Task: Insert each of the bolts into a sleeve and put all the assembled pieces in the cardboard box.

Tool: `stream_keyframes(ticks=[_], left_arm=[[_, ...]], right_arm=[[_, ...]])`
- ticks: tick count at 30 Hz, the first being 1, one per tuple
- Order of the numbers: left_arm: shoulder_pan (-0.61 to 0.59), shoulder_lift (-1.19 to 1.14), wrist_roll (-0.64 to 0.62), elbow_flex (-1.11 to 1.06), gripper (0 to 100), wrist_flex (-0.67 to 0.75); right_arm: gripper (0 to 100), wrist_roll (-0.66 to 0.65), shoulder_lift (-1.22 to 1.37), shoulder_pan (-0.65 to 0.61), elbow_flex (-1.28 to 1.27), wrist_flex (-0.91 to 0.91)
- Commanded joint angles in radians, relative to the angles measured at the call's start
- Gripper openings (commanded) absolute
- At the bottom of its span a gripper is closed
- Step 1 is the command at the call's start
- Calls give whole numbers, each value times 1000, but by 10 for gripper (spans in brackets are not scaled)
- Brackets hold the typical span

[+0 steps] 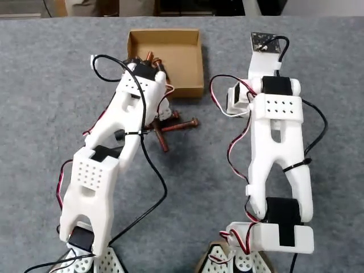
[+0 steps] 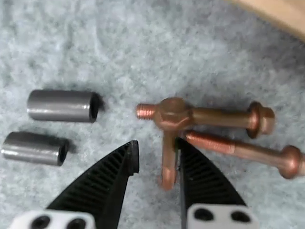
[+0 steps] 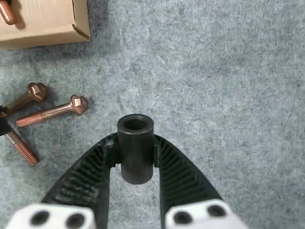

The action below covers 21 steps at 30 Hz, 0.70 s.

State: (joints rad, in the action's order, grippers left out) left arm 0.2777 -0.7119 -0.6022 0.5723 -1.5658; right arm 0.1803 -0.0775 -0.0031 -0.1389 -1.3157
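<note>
My left gripper [image 2: 156, 148] is open low over the grey felt, with one copper bolt [image 2: 168, 160] between its fingers, close against one finger. Two more bolts [image 2: 214, 117] [image 2: 243, 150] lie just beside it. Two grey sleeves [image 2: 61, 105] [image 2: 34, 148] lie side by side, apart from the bolts. My right gripper [image 3: 136, 152] is shut on a dark sleeve [image 3: 135, 143], held upright with its bore showing. The bolts [image 3: 53, 110] lie off to its side. In the high view the bolt pile [image 1: 181, 123] sits just in front of the cardboard box [image 1: 192, 90].
The box holds a few copper pieces [image 1: 153, 58] near its left side, partly under the left arm [image 1: 133, 96]. The right arm [image 1: 278, 131] stands over the right side of the felt. Loose cables hang around both arms.
</note>
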Motion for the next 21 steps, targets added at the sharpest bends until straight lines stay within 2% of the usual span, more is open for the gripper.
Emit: stream_keyframes(ticks=[1,13,15,18,21], left_arm=[[5,-19,-11,57,121,8],[-2,-87,-9,58,117,2],[-3,-68,-6,63,95,-3],[-11,-38,35,63,12,-9],[-12,-7,68,52,19,-11]], right_arm=[[2,-3,-48,18,2,12],[2,-2,-54,19,1,9],[2,-2,-54,19,1,9],[2,-2,-54,19,1,9],[2,-2,-54,18,1,9]])
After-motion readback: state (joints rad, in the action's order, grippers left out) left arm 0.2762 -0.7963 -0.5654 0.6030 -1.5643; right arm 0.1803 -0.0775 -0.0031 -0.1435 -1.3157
